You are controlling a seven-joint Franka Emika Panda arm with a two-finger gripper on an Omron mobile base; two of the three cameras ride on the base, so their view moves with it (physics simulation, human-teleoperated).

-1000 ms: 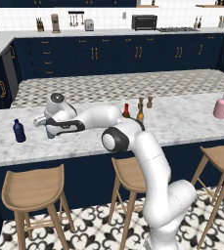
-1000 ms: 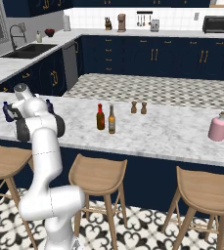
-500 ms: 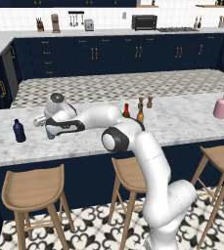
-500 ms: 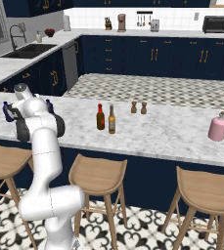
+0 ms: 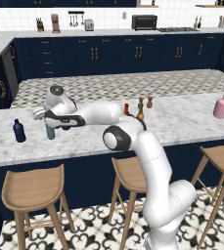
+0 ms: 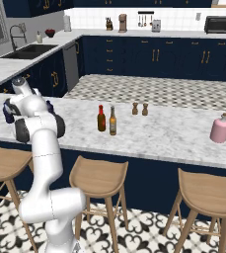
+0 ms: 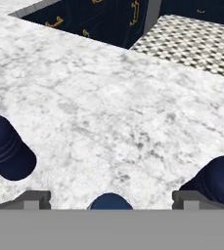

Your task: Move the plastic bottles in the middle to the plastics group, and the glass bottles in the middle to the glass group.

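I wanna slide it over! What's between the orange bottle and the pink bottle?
Between the orange bottle and pink bottle, only bare counter, in the right base view; two shakers stand further back.

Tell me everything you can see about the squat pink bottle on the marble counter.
The squat pink bottle is wide-bodied with rounded shoulders, a short neck and a small stopper on top. It looks like smooth tinted glass. It stands upright and alone on the white marble counter, far to the right, apart from the other bottles, with nothing touching it but the countertop.

Before me, a white marble worktop (image 5: 191, 124), wooden stools (image 5: 33, 188) beneath, navy cabinets (image 5: 108, 56), patterned floor tiles (image 5: 99, 229).
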